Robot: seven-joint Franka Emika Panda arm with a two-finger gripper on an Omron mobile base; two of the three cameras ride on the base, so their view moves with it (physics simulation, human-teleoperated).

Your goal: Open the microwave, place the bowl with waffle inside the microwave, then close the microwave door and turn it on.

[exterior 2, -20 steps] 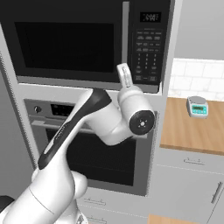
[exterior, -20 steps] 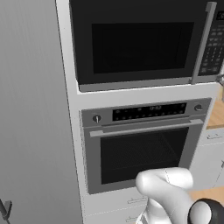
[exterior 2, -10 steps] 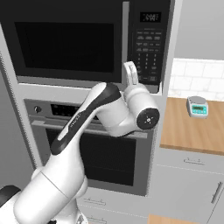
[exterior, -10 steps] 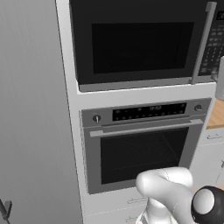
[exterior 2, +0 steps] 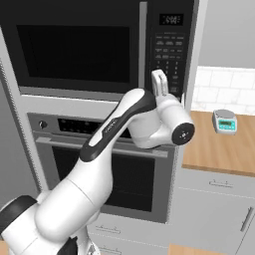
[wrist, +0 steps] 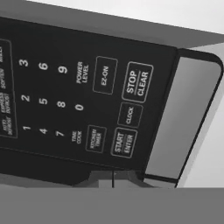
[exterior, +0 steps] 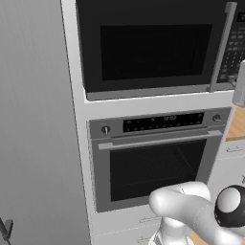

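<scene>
Pincer [wrist: 113, 176] shut, facing upright keypad [wrist: 78, 92]

I see a silver-fronted wall oven [exterior: 158, 162] set in a pale cabinet column [exterior: 79, 143], with a grey panel [exterior: 33, 119] beside it. A wooden counter [exterior 2: 219, 144] carries a small kitchen scale [exterior 2: 225, 121] below white tiles [exterior 2: 224, 82]; grey cupboards [exterior 2: 214, 209] sit underneath.

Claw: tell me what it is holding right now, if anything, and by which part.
Nothing is held. The claw is shut with nothing between its tips, pointed at the microwave keypad, close to the START/ENTER button.
</scene>
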